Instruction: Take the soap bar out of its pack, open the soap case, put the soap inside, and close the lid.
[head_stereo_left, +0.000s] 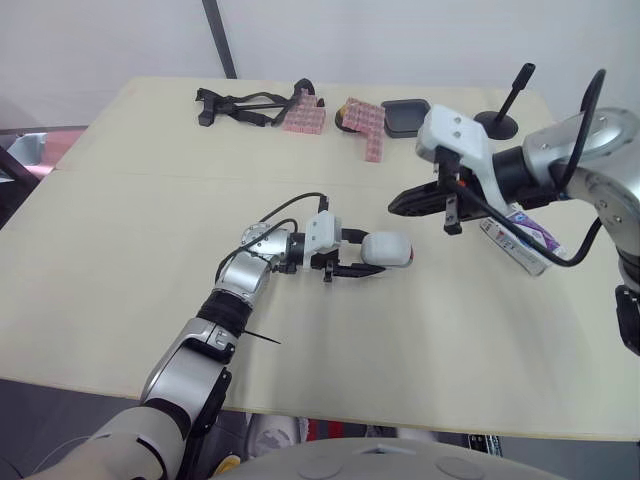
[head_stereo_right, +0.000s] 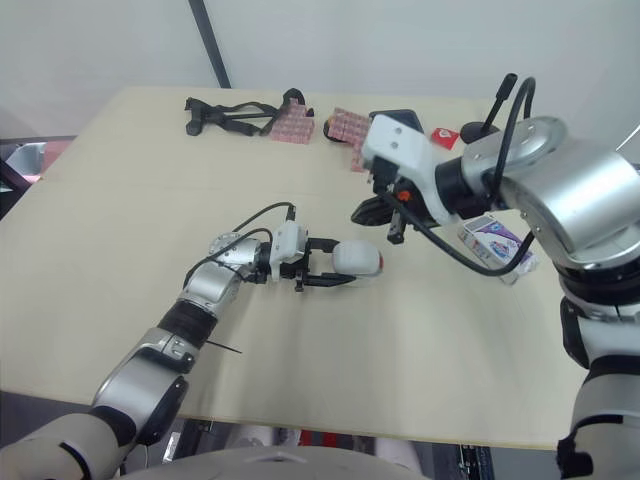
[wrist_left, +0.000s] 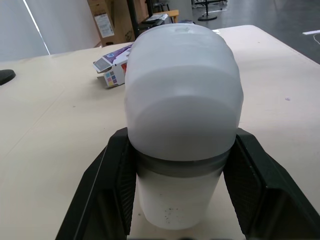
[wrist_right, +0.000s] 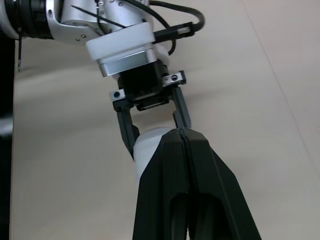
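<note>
Table (head_stereo_left: 120, 300): pale wood-coloured top that carries all items.

Right gripper (head_stereo_left: 398, 206): held above the table near its middle, just beyond the soap case. The wrist view shows its two black fingers pressed together with nothing between them. The fingertips point towards the case. They do not touch it.

Left gripper (head_stereo_left: 372, 258): low over the table centre, with one black finger on each side of the soap case, clamping it.

Soap pack (head_stereo_left: 522, 244): white and purple carton lying flat on the table on the robot's right, partly under the right arm and well apart from the case. Whether it has been opened cannot be told.

Soap case (wrist_left: 182, 100): rounded white body with its translucent lid seated on top. It is held in the left gripper at the table centre and lies lengthwise away from that wrist.

Far edge of table, left to right:
- black strapped tool (head_stereo_left: 240, 105)
- two pink packs (head_stereo_left: 305, 116), the right one just beside the tray
- black tray (head_stereo_left: 405, 117)
- black stand (head_stereo_left: 503, 112)
</note>
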